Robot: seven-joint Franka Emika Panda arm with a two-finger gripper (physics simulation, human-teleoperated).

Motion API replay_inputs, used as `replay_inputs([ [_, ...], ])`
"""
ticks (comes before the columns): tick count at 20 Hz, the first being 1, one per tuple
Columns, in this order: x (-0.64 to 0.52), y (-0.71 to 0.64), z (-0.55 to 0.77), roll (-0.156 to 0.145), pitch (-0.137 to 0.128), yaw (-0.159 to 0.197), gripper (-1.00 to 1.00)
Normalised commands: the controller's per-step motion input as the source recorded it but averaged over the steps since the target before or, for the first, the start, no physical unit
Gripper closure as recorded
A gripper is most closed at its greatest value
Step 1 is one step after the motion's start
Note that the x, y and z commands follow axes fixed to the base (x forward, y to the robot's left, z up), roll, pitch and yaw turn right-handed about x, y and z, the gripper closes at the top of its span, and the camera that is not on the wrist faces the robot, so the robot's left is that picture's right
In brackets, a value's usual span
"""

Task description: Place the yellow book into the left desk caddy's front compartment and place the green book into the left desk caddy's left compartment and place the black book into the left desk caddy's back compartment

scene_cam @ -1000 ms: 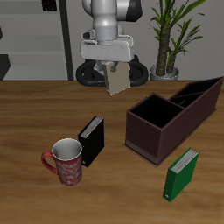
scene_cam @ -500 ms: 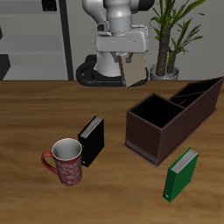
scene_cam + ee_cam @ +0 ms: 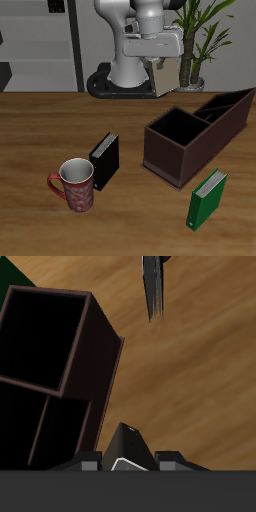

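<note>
Green book (image 3: 207,199), black book (image 3: 105,160), maroon-brown left desk caddy (image 3: 168,150), red patterned mug (image 3: 76,185)

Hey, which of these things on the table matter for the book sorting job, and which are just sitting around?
Job:
- small greyish-tan yellow book, held in the claw
- bright green book
- black book
- dark maroon-brown desk caddy

Lying about:
- red patterned mug
- potted plant

Arm raised high, wrist pointing down. Claw (image 3: 164,80) closed on yellow book (image 3: 165,82), book hanging tilted between fingers, well above tabletop.
</note>
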Motion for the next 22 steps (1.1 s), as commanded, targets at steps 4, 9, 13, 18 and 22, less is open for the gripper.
replay_inputs([
  [4, -0.07, 0.64, -0.15, -0.061, 0.012, 0.026, 1.00],
  [9, 0.05, 0.49, 0.05, -0.042, 0.004, -0.003, 1.00],
  [13, 0.11, 0.34, 0.28, -0.033, -0.027, -0.050, 1.00],
  [18, 0.12, 0.26, 0.36, -0.001, -0.080, -0.001, 1.00],
  [22, 0.29, -0.01, 0.20, -0.079, -0.024, -0.046, 1.00],
])
